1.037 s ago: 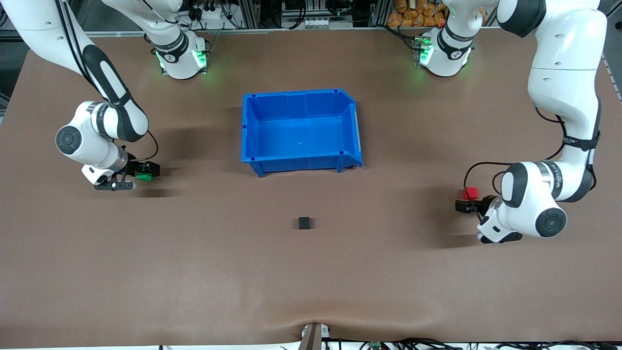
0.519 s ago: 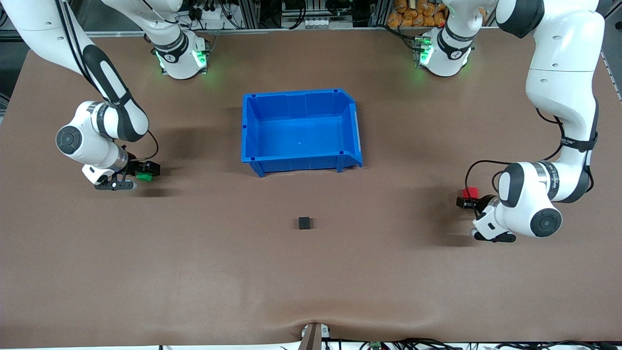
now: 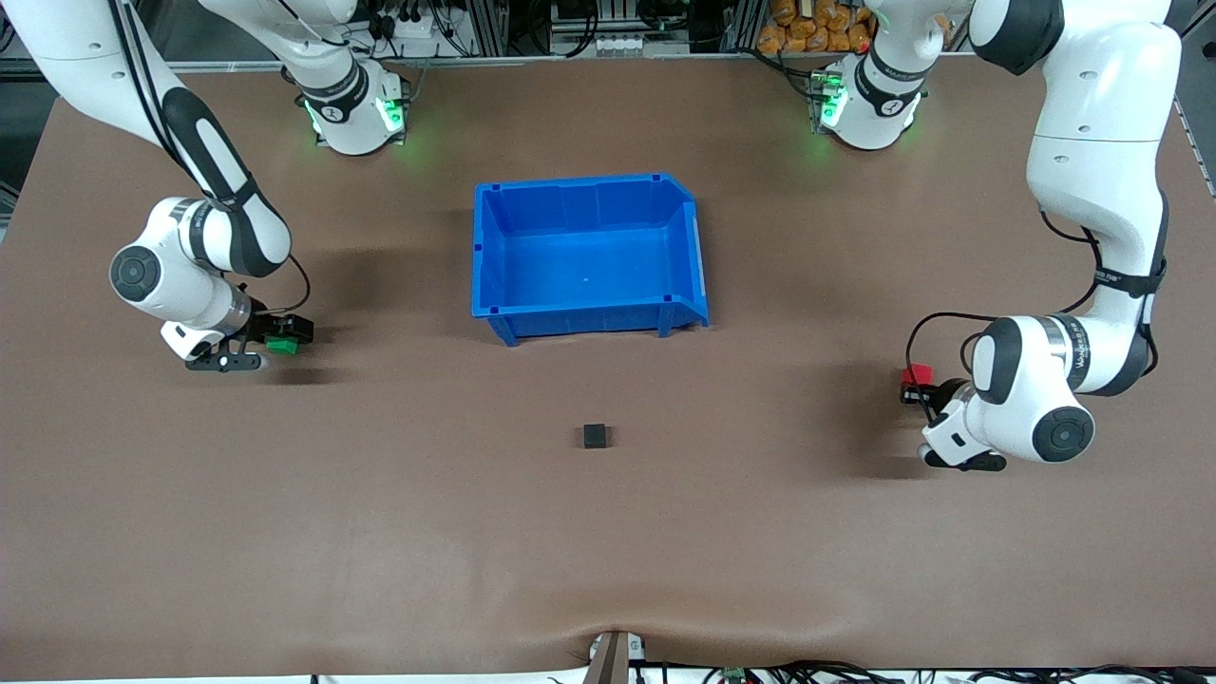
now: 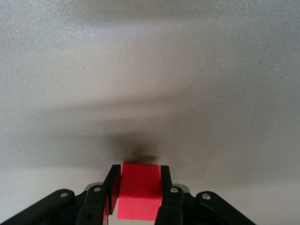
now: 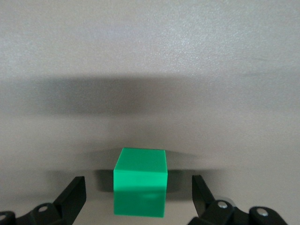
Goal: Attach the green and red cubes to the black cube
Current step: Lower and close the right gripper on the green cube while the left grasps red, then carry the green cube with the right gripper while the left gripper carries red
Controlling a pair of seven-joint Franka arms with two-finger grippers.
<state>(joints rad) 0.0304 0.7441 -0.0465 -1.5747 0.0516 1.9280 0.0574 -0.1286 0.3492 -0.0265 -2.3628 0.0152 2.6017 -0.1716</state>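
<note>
Toward the left arm's end of the worktop, the left gripper (image 3: 914, 388) sits low with its jaws clamped on the red cube (image 3: 915, 374); the left wrist view shows the red cube (image 4: 137, 191) pinched squarely between the two black fingers (image 4: 112, 185). At the right arm's end, the right gripper (image 3: 281, 338) is also down at the surface, its jaws spread wide with the green cube (image 3: 280, 346) between them. In the right wrist view the green cube (image 5: 140, 181) rests on the worktop with clear gaps to either finger (image 5: 71, 197), so it is straddled but not yet gripped.

The black cube (image 3: 595, 435) lies alone on the brown worktop (image 3: 380, 532), roughly midway between the two grippers and well apart from both. It is nearer the front camera than the blue bin (image 3: 698, 247), which stands empty toward the middle of the worktop.

The coming move turns on that layout: the black cube lies inward from each gripper, toward the worktop's centre, so either cube must travel sideways along the worktop to meet it from its own end. The left arm looks ready to carry first, since its grip is made; the right jaws likely need to come together on the green cube beforehand. The cubes have no long axis, so face-to-face squareness is what matters.
</note>
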